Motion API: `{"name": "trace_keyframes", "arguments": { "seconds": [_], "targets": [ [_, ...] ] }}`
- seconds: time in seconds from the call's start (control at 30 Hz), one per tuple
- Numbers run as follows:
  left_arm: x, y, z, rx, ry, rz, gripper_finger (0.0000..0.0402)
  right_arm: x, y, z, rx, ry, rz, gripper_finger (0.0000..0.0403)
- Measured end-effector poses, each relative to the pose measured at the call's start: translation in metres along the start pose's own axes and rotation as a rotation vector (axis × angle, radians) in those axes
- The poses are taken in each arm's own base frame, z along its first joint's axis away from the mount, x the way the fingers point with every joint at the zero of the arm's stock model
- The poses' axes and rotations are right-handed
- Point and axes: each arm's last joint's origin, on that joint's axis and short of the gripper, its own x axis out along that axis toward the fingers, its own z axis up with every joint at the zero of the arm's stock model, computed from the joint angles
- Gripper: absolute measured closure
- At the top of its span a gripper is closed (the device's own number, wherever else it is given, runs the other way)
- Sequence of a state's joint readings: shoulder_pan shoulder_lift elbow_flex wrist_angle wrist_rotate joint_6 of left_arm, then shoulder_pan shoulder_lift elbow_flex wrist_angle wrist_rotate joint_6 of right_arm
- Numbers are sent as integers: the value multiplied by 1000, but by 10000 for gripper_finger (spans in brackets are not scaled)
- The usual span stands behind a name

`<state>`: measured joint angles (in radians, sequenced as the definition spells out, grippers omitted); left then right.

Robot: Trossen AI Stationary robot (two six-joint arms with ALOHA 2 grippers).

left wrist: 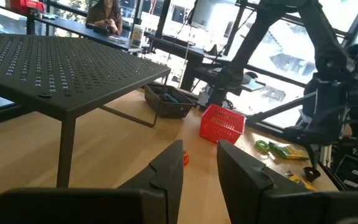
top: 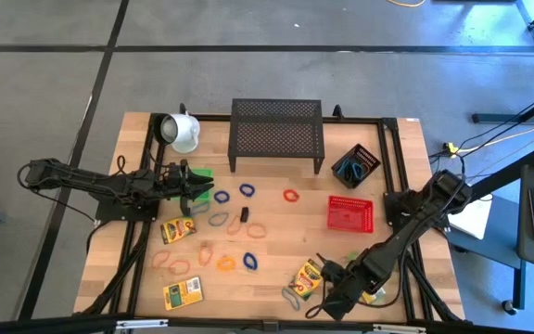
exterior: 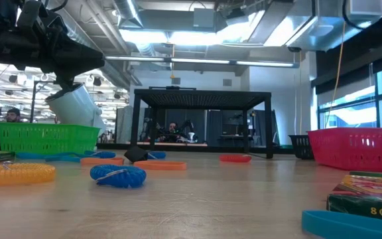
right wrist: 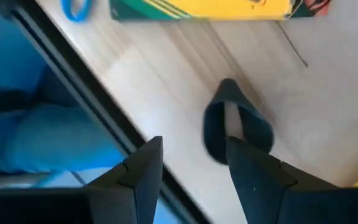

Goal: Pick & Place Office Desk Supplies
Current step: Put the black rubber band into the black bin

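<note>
The right gripper (top: 315, 306) hangs low over the near edge of the wooden counter (top: 276, 250), its jaws spread with nothing between them. In the right wrist view a dark grey hollow wedge-shaped object (right wrist: 236, 127) lies on the wood just ahead of those jaws, and a yellow-and-green crayon box (right wrist: 201, 9) lies beyond it with a small blue band (right wrist: 75, 9) close by. From above, a second yellow-and-green crayon box (top: 306, 277) lies just beside the right gripper, and a third one (top: 183, 294) sits near the front left corner.

Across the middle of the counter thin loops are scattered: orange bands (top: 169, 262), a blue band (top: 250, 262), and a small black clip (top: 244, 214) among them. A fourth crayon box (top: 177, 229) lies left of centre. A red mesh basket (top: 350, 213) stands right of centre, apart from the loops.

The left gripper (top: 204, 186) is raised above the left side of the counter, its jaws parted by a narrow gap and holding nothing. A green basket (exterior: 45, 137) sits under that arm. Further back more blue bands (top: 247, 190) and a red band (top: 291, 196) lie in front of the large black mesh rack (top: 277, 134). A white mug (top: 183, 131) lies tipped at the rear left, and a small black mesh basket (top: 356, 165) stands at the rear right.
</note>
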<state>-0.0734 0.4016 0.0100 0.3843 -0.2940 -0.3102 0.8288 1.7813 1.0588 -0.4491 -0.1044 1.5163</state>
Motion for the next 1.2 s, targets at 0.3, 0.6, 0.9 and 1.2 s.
{"name": "trace_keyframes", "arguments": {
  "seconds": [0.3, 0.6, 0.9, 1.2],
  "targets": [
    [0, 0, 0, 1, 0, 0, 311, 14, -4, 2, -186, -18, -48, 223],
    [0, 0, 0, 0, 0, 0, 311, 22, -6, 5, -289, -120, -101, 223],
    [0, 0, 0, 1, 0, 0, 311, 22, -8, 6, -352, -130, -128, 261],
    [0, 0, 0, 0, 0, 0, 311, 23, -11, 6, -354, -137, -154, 376]
  ]
}}
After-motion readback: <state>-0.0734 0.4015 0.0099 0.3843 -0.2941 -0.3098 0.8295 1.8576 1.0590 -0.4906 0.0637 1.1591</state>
